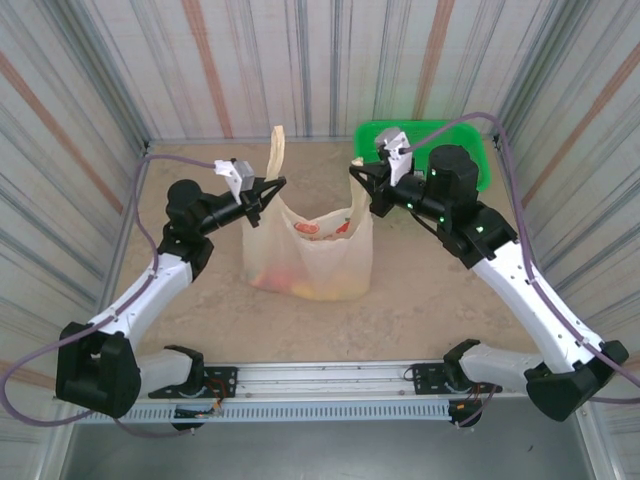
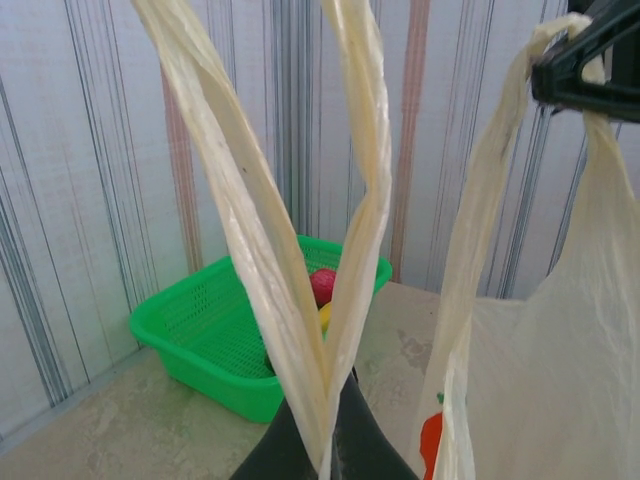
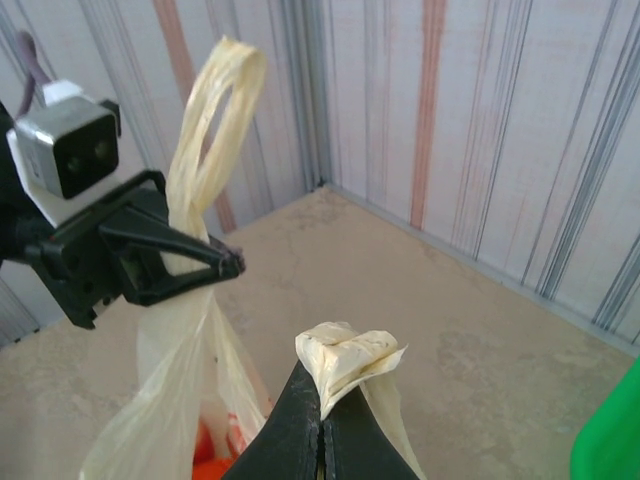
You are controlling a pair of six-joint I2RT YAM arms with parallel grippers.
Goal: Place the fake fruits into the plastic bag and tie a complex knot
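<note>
The plastic bag (image 1: 310, 255) stands open in the middle of the table, with fake fruits (image 1: 300, 285) showing through its thin wall. My left gripper (image 1: 278, 185) is shut on the bag's left handle (image 2: 260, 230), whose loop rises above the fingers (image 2: 328, 400). My right gripper (image 1: 357, 172) is shut on the right handle, a folded cream wad (image 3: 348, 360) above the fingertips (image 3: 322, 405). The two handles are held apart with no knot between them. Each wrist view shows the other gripper (image 2: 585, 70) (image 3: 232, 265) pinching its handle.
A green basket (image 1: 470, 135) sits at the back right behind my right arm. In the left wrist view it (image 2: 200, 340) holds a red fruit (image 2: 322, 285) and a yellow one (image 2: 326, 315). Striped walls close the table on three sides.
</note>
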